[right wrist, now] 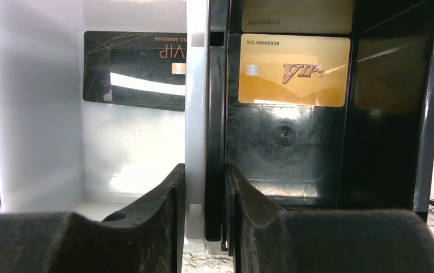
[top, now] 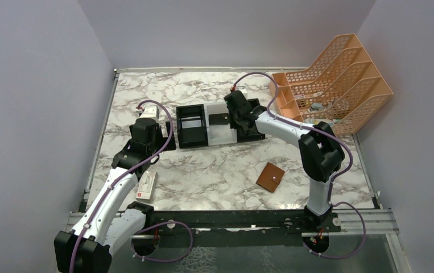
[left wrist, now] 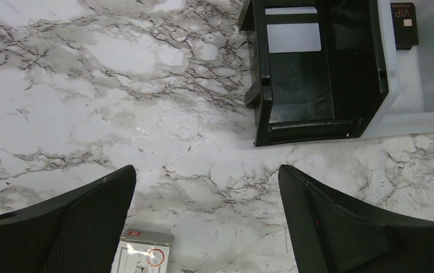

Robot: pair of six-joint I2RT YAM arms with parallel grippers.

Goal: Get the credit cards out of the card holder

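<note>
The brown card holder (top: 270, 177) lies shut on the marble table, to the right of centre, far from both grippers. A pale credit card (top: 190, 119) lies in the left black compartment of the tray (top: 194, 138); it also shows in the left wrist view (left wrist: 293, 37). My right gripper (top: 238, 116) is shut on the tray's dividing wall (right wrist: 205, 114), one finger in the white compartment and one in the black one. My left gripper (left wrist: 206, 176) is open and empty above bare marble, left of the tray (left wrist: 263, 108).
A black VIP card (right wrist: 135, 69) lies in the white compartment and a gold-yellow card (right wrist: 294, 69) in the right black one. A long white box with a red mark (top: 147, 185) lies near the left arm. An orange file rack (top: 331, 85) stands at the back right.
</note>
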